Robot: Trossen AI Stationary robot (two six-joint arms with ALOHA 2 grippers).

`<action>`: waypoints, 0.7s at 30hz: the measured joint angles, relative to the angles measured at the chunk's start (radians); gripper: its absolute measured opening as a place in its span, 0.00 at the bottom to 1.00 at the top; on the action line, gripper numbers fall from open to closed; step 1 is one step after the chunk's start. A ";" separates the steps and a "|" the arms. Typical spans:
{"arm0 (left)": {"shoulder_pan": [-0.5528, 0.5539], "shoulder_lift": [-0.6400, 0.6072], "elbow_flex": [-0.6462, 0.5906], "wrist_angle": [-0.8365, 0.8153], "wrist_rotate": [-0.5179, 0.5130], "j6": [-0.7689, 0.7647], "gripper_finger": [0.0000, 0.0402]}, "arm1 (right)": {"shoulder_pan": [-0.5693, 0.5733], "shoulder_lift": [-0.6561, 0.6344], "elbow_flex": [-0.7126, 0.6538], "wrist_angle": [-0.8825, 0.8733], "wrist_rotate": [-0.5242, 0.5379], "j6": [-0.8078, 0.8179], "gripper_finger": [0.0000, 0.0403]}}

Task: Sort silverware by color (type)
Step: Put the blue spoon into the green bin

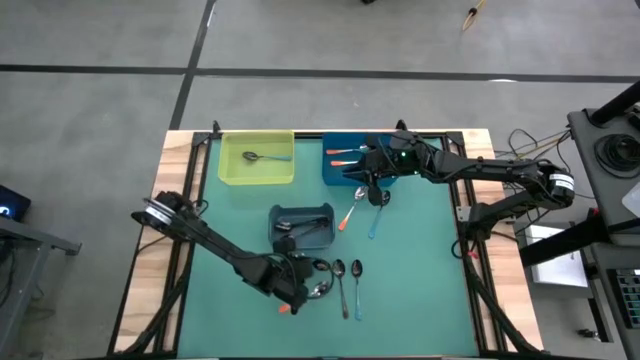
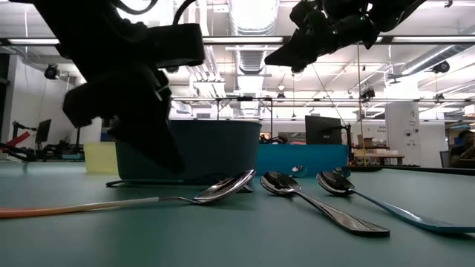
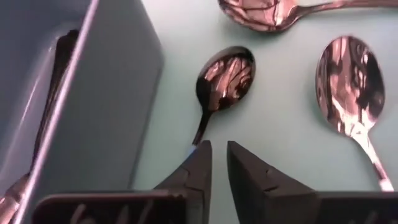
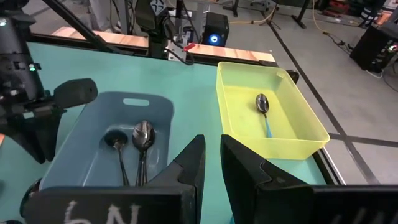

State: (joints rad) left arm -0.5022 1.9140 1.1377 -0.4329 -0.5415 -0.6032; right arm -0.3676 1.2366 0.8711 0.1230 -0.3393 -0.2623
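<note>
On the green worktop (image 1: 420,270), the left claw (image 3: 217,163) hangs low beside the grey-blue bin (image 1: 301,226), fingers a narrow slit apart with nothing between them. Just ahead lies a dark spoon (image 3: 222,81), long axis running toward the claw, bowl pointing away. Two more spoons (image 1: 348,280) lie parallel nearby, bowls toward the bins. The right claw (image 4: 211,163), also barely parted and empty, hovers near the blue bin (image 1: 340,160), probably above two loose spoons (image 1: 365,212).

Robotics lab/workshop: bare grey concrete floor (image 1: 90,110) w/ dark seams, long ceiling strip lights (image 2: 249,15), black computer monitor (image 2: 323,130) far behind table, loose black cables (image 1: 530,145) at right.
</note>
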 joint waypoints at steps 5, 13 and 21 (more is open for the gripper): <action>0.001 0.062 0.039 -0.017 -0.021 0.008 0.21 | 0.000 0.000 0.000 -0.012 0.000 -0.002 0.11; 0.002 0.087 0.096 -0.128 -0.047 -0.008 0.35 | 0.000 0.000 0.000 -0.014 0.000 -0.003 0.11; 0.006 0.081 0.077 -0.114 -0.078 -0.013 0.37 | 0.000 0.000 0.000 -0.014 0.000 -0.003 0.11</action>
State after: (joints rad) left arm -0.4962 1.9952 1.2149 -0.5472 -0.6194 -0.6160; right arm -0.3676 1.2369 0.8711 0.1089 -0.3389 -0.2653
